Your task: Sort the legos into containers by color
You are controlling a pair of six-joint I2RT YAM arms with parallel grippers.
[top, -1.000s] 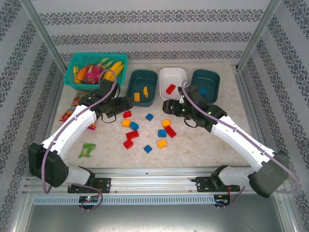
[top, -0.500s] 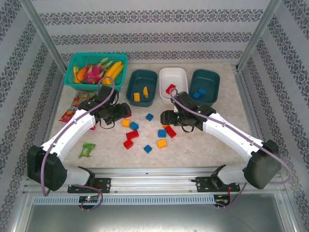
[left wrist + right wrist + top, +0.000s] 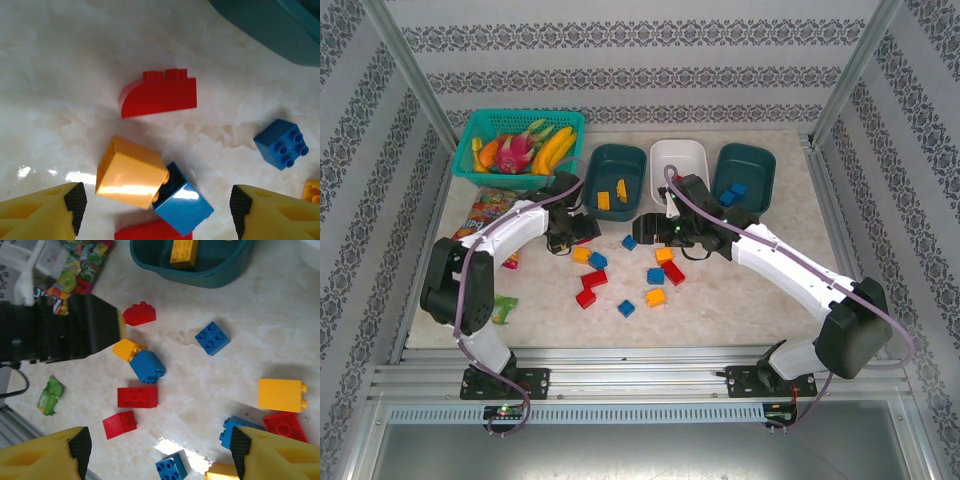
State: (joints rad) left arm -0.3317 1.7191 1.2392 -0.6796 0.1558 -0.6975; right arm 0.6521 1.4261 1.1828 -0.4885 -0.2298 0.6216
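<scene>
From above, a pale marbled tabletop walled in striped patterned paper carries two dark teal plastic tubs, a white plastic tub and loose red, blue and orange plastic legos; both arms bend inward over them. The left wrist view shows the left gripper, spread and empty, above a red rounded brick. The right wrist view adds the right gripper, likewise spread, a colourful snack bag and an orange block inside a teal tub.

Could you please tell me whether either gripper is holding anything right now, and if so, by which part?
Nothing is held. The left gripper and the right gripper both stand open and empty above the loose legos on the table.
</scene>
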